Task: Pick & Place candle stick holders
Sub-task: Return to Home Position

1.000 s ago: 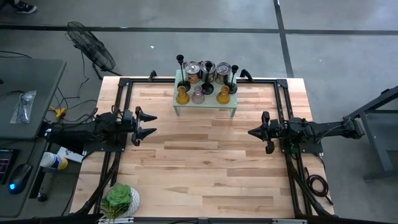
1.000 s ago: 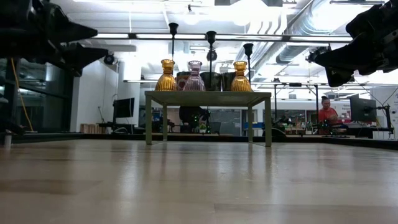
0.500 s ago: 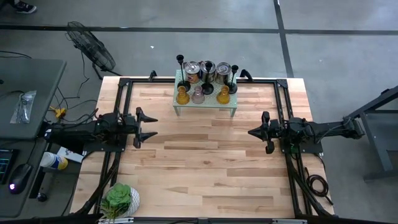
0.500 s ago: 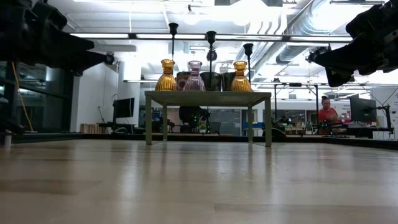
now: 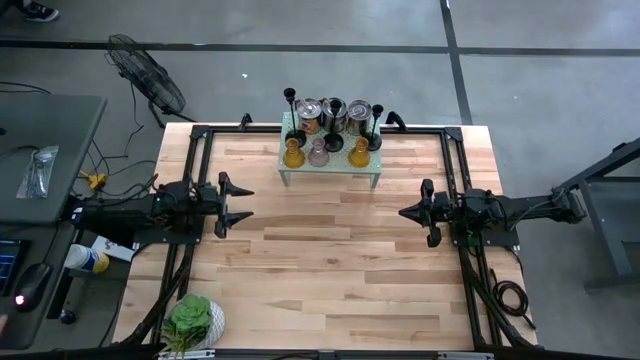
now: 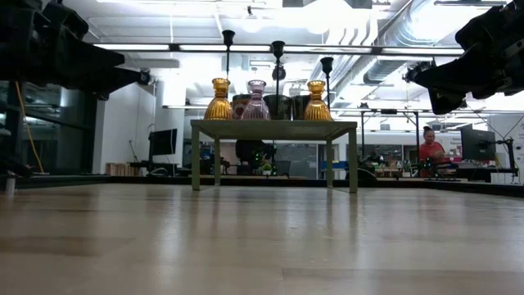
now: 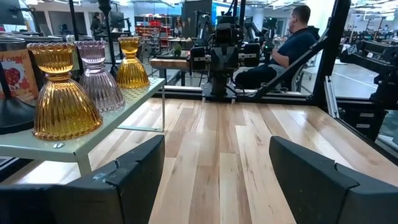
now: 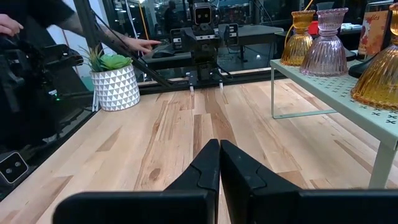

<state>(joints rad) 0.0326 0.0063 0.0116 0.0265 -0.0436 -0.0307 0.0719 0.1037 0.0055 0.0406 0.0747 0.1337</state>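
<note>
six candle stick holders (image 5: 318, 153), high view: all on the green shelf (image 5: 330, 172) at the table's (image 5: 330, 270) far edge; left gripper (image 5: 246, 200) and right gripper (image 5: 404, 212) well apart from it, at the table's sides
low view: two amber and one pink in front, three black stems rising behind
left wrist view: fingers (image 7: 124, 180) wide apart, holding nothing
right wrist view: fingers (image 8: 202, 168) pressed together, holding nothing

Tabletop (image 5: 330, 260) lies open through the middle; shelf (image 5: 330, 172) blocks the far edge, plant (image 5: 192, 322) the near-left corner
</note>
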